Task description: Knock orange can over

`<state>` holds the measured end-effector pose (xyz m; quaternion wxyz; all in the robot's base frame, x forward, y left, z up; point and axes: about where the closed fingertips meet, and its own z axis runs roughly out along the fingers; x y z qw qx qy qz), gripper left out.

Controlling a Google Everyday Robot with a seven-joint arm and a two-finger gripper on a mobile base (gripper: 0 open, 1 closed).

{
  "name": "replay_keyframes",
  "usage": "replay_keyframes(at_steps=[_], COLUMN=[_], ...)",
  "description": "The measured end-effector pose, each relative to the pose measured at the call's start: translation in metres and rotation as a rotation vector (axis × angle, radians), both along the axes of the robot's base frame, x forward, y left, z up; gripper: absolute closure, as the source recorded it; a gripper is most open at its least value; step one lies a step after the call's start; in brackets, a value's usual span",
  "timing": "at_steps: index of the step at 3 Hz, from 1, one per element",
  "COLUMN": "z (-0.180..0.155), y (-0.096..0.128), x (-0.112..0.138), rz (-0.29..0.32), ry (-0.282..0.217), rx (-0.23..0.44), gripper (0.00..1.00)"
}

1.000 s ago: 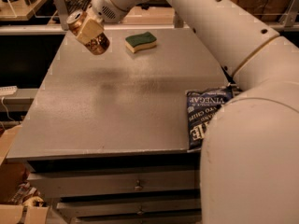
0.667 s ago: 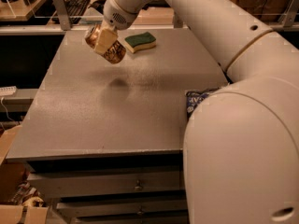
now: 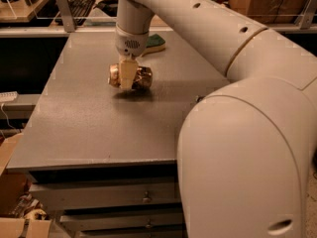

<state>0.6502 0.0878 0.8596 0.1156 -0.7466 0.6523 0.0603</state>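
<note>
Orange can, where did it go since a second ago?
The tool carried the orange can from up in the air near the far left corner down and toward the camera. It now lies sideways at the table top, the tool opening to let it go. The green sponge stayed put.

Looking down at a slant from above the near edge of the grey table, facing across it toward its far edge. Sitting very close to the robot's own arm, crowding the right half of the single view. Catching the gripper in the upper middle, low over the tabletop, letting go of the orange can. Taking in the drawer fronts at the bottom.
</note>
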Motion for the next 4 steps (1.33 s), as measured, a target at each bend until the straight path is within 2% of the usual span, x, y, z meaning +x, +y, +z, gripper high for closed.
replay_keyframes(at_steps=[1,2,3,4], z=[-0.011,-0.001,0.011,0.013], y=[-0.003,0.006,0.012,0.011], x=[-0.01,-0.023,-0.031,-0.041], rz=[0.035,0.072,0.094,0.099], ry=[0.021,0.015,0.006,0.022], rx=[-0.06,-0.02,0.028,0.084], gripper=[0.51,0.2,0.0,0.0])
